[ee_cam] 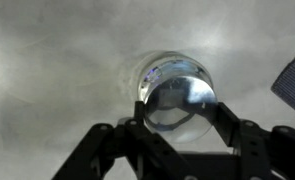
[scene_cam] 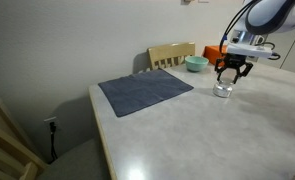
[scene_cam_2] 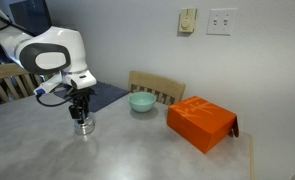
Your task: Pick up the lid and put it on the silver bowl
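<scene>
Filling most of every view, the pale marbled table (scene_cam: 187,130) runs off the frame edges, so its full outline is never seen. The Panda arm (scene_cam_2: 49,55) is cropped at the top corner in both exterior views and its base is hidden.

A grey placemat (scene_cam: 144,92) lies flat at the far side of the table. It shows whole in one exterior view, as a sliver behind the arm in the other, and as a dark corner at the right edge of the wrist view.

A wooden chair (scene_cam_2: 157,86) shows only its backrest above the tabletop. The orange box (scene_cam_2: 200,123) is plain in one exterior view, but in the other it is mostly hidden behind the arm and the teal bowl (scene_cam_2: 141,102).

The silver bowl (ee_cam: 172,64) stands on bare table, well apart from the teal bowl and directly under the gripper (scene_cam_2: 80,110). The exterior views show it plainly as a small shiny cylinder.

Only the wrist view makes out the lid (ee_cam: 179,100), a shiny disc pinched between the two black fingers (ee_cam: 137,125), overlapping the bowl's rim. Whether it touches the bowl cannot be told.
</scene>
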